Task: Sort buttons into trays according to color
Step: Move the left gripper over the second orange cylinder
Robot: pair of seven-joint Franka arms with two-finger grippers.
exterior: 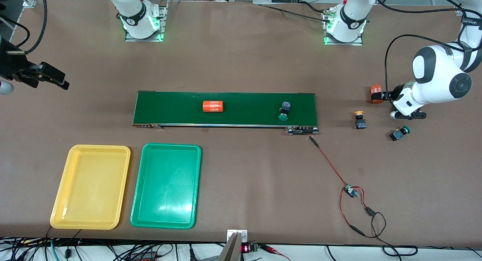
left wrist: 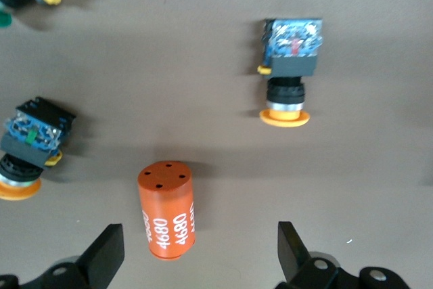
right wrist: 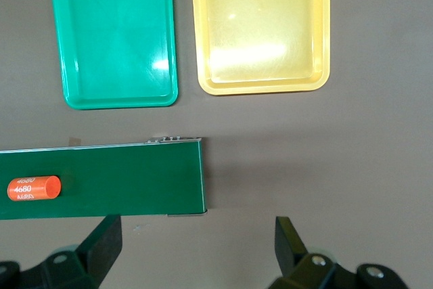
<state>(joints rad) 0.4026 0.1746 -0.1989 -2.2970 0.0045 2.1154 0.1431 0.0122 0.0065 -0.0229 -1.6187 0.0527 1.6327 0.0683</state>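
Note:
One green-capped button [exterior: 284,111] lies on the conveyor belt [exterior: 244,108]. A yellow-capped button [exterior: 359,119] and a second green-capped one [exterior: 400,133] lie on the table past the belt's end toward the left arm. My left gripper [exterior: 381,97] [left wrist: 199,235] hangs open over an orange cylinder [left wrist: 167,208] there, with two yellow-capped buttons [left wrist: 287,76] [left wrist: 30,140] beside it. My right gripper [exterior: 60,82] [right wrist: 197,227] is open and holds nothing, over bare table off the belt's other end. The yellow tray [exterior: 90,185] [right wrist: 260,25] and green tray [exterior: 165,185] [right wrist: 115,32] are empty.
A second orange cylinder [exterior: 213,106] [right wrist: 34,188] lies on the belt. A red-and-black wire with a small board [exterior: 351,191] runs from the belt's end toward the front edge. The trays sit side by side, nearer to the front camera than the belt.

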